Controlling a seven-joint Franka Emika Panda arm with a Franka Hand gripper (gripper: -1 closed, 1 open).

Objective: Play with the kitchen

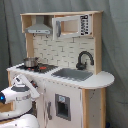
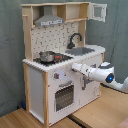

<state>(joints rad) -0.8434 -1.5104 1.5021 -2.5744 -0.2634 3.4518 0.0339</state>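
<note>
Standing in mid-frame in both exterior views, the kitchen (image 1: 65, 70) (image 2: 60, 60) is sitting on a wood floor (image 2: 30, 120) w/ a grey curtain (image 1: 116, 45) behind it. Up top, the grey hood (image 2: 49, 20) is hanging beside the microwave (image 1: 72, 26); in the second exterior view that cabinet's door (image 2: 98, 11) is swinging open. On the counter, a small pot (image 2: 46, 56) is resting on the stove (image 2: 54, 59), w/ the grey sink (image 2: 82, 50) beside it and the black faucet (image 2: 75, 39) arching over the basin. The oven door (image 2: 64, 96) is sitting low on the front.

The arm (image 2: 100, 75) is reaching in from the second exterior view's right, white body pointing at the front panel just under the counter edge. The gripper (image 2: 75, 67) is sitting right at that panel, near the knobs (image 2: 56, 76); contact can't be judged. Fingers: can't tell if released or clenched, tip too blurred. In the first exterior view the arm (image 1: 20, 92) is filling the lower left, in front of the cabinet.
</note>
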